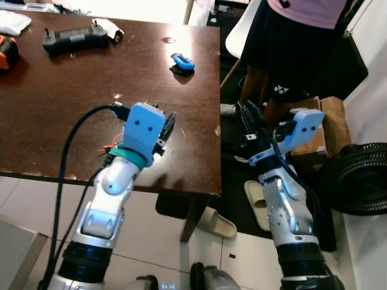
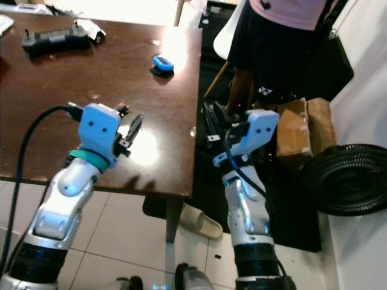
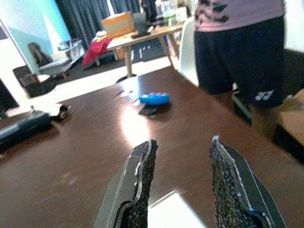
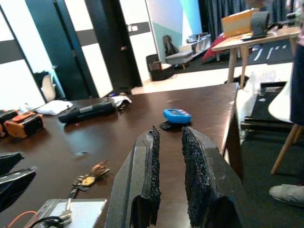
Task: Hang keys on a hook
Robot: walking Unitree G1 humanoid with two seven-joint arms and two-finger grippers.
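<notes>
Dark brown wood, glossy under a patch of glare: the desk [image 1: 72,121] takes up the upper left of my eye views, and my left hand [image 1: 167,128] hangs over its near part, around centre-left of the frame. Its two black fingers [image 3: 140,190] stand apart with a clear gap and nothing between them, pointing across the desk toward a small blue gadget [image 1: 182,61] that lies on a dark base near the desk's right edge, upper centre of the frame. The keys [image 4: 88,180] lie flat on the desk in a small bunch, low and left of centre in my right wrist view, just above a white card [image 4: 76,209]; in the eye views they fall about where my left arm covers the wood, so I cannot pin them there. My right hand [image 4: 168,178] is off the desk's right side, centre-right of the eye views, fingers [image 4: 148,175] nearly together with only a narrow slot between them, holding nothing. At the upper left a black controller [image 1: 74,40] lies on the desk, with an orange-and-black tool [image 1: 7,53] at the far left edge. A person [image 1: 302,42] in a pink top and black shorts stands at the upper right beside a white chair [image 1: 242,30]. A black fan [image 1: 357,178] sits on the floor at the right edge, a cardboard box [image 1: 329,124] just above it.
</notes>
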